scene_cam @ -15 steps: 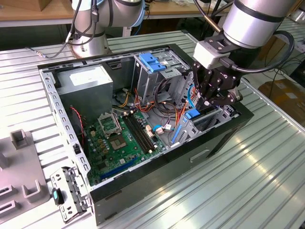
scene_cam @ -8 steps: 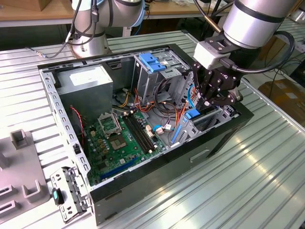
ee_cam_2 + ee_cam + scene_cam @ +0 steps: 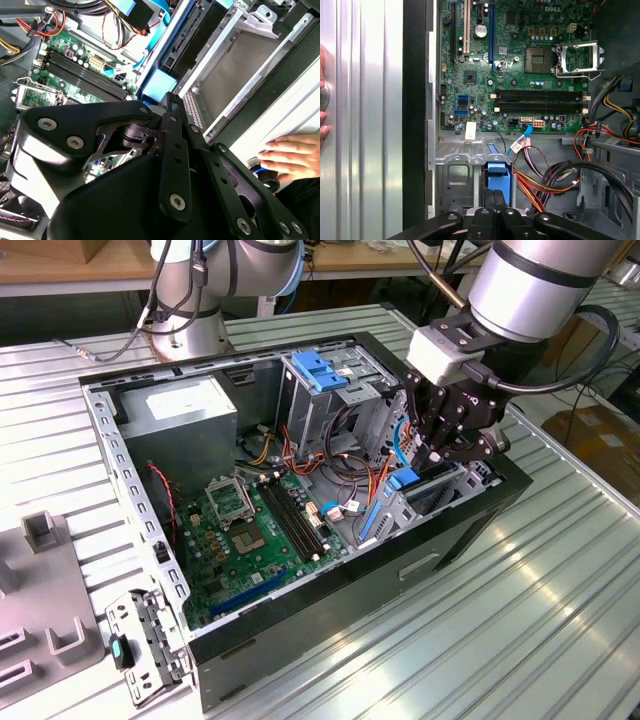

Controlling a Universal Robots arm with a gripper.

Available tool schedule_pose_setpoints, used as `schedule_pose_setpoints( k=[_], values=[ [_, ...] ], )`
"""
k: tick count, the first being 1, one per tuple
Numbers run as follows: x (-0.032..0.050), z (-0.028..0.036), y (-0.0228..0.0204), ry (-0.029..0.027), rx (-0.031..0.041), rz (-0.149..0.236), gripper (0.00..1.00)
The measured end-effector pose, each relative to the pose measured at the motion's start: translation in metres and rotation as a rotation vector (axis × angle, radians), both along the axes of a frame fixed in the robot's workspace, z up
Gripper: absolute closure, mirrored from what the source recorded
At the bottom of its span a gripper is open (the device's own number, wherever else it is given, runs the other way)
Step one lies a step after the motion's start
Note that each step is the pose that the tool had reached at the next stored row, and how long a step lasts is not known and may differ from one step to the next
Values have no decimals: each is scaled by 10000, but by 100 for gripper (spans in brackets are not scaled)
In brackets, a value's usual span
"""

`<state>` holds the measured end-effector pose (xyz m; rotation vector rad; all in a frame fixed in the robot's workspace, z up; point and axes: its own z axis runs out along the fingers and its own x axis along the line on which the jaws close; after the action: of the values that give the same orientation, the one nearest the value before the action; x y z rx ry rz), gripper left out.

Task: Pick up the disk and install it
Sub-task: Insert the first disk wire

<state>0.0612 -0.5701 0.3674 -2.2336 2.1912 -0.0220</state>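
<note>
The disk [image 3: 403,480] sits in the metal bay at the exterior view's right side of the open computer case [image 3: 470,530], one bright blue end tab facing up. My gripper [image 3: 437,452] hangs just above that tab. In the second wrist view the disk's dark body and blue rail [image 3: 192,30] run along the bay, and my gripper [image 3: 171,100] stands with its fingertips together right at the blue tab [image 3: 160,82]. The first wrist view shows the same tab [image 3: 498,172] just beyond my shut gripper [image 3: 495,200]. Nothing shows between the fingers.
A green motherboard [image 3: 250,530], red and yellow cables [image 3: 545,185], a grey power supply [image 3: 185,410] and a cage with a light-blue latch plate [image 3: 320,370] fill the case. A person's hand [image 3: 290,156] rests on the ribbed table [image 3: 520,620] beside it. Grey fixtures [image 3: 45,620] lie at the exterior view's left.
</note>
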Motion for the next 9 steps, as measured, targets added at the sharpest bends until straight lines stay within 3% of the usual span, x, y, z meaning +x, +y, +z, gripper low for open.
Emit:
schedule_pose_setpoints(
  k=[9],
  values=[
    [201,-1,0,2,2,572,89]
  ],
)
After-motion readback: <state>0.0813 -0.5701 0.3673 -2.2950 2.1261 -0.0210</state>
